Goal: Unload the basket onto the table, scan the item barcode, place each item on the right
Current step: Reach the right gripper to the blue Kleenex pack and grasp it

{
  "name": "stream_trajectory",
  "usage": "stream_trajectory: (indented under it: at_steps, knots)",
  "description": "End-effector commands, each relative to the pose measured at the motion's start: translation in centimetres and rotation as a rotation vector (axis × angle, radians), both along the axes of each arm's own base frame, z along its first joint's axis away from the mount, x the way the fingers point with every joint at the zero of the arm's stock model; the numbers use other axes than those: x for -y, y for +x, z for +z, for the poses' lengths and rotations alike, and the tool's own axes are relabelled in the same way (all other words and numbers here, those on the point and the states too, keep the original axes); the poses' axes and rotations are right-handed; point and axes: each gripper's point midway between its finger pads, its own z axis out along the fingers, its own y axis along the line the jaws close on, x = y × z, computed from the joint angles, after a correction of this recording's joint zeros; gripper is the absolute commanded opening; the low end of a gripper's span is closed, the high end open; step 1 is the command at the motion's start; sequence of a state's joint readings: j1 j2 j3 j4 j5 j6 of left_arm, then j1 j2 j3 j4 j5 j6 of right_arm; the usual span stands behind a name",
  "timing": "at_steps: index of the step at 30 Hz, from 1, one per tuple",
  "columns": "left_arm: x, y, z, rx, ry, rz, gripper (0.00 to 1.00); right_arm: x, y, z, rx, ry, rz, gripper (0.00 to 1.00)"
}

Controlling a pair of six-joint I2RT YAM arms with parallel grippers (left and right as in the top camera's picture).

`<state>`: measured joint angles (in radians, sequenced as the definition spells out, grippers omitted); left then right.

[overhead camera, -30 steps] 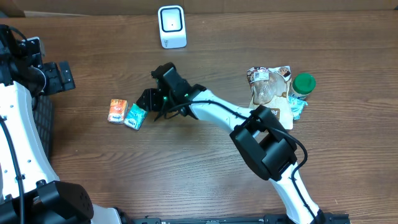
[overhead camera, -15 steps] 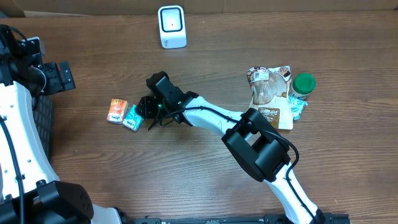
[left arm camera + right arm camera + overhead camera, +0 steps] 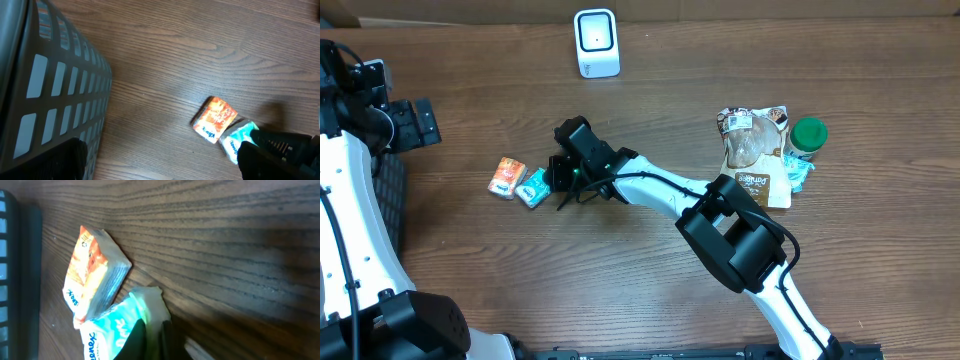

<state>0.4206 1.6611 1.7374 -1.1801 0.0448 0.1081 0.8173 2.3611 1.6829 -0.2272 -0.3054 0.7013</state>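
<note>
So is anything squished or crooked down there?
Yes. The teal tissue pack lies crooked, touching the orange pack, and the right gripper is shut on its crinkled edge, so the wrapper looks pinched. Nothing is spilled.

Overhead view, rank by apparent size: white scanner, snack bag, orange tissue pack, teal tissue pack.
1. snack bag
2. white scanner
3. orange tissue pack and teal tissue pack: they look alike, so not ranked. The right gripper, shut on the teal one, hides its edge.
</note>
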Motion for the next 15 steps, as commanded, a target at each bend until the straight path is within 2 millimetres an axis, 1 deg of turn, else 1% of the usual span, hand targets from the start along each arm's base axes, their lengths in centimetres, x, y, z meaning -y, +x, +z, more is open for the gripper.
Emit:
stream_trajectory:
  at_steps: [1, 2, 4, 6, 8, 10, 12, 14, 15]
  knots:
    - [0.1, 0.1, 0.0, 0.0, 0.006, -0.013, 1.0, 0.8, 0.7, 1.1, 0.006, 0.024, 0.072, 0.04]
    - [0.1, 0.1, 0.0, 0.0, 0.006, -0.013, 0.99, 1.4, 0.9, 1.8, 0.009, 0.022, 0.083, 0.04]
    - [0.1, 0.1, 0.0, 0.0, 0.006, -0.013, 1.0, 3.4, 1.5, 3.7, 0.031, 0.009, 0.119, 0.04]
    - [0.1, 0.1, 0.0, 0.0, 0.006, -0.013, 0.99, 7.0, 1.9, 7.1, 0.149, -0.045, 0.267, 0.04]
    - [0.1, 0.1, 0.0, 0.0, 0.006, -0.013, 1.0, 9.5, 1.5, 8.4, 0.237, -0.109, 0.391, 0.04]
    - [0.1, 0.1, 0.0, 0.0, 0.006, -0.013, 0.99, 12.4, 1.1, 8.5, 0.295, -0.199, 0.513, 0.04]
    - [0.1, 0.1, 0.0, 0.0, 0.006, -0.013, 0.99, 15.3, 1.4, 7.4, 0.305, -0.309, 0.568, 0.05]
    - [0.1, 0.1, 0.0, 0.0, 0.006, -0.013, 0.99, 17.0, 1.9, 6.9, 0.292, -0.356, 0.566, 0.13]
    - [0.1, 0.1, 0.0, 0.0, 0.006, -0.013, 1.0, 17.3, 2.0, 6.9, 0.283, -0.354, 0.551, 0.17]
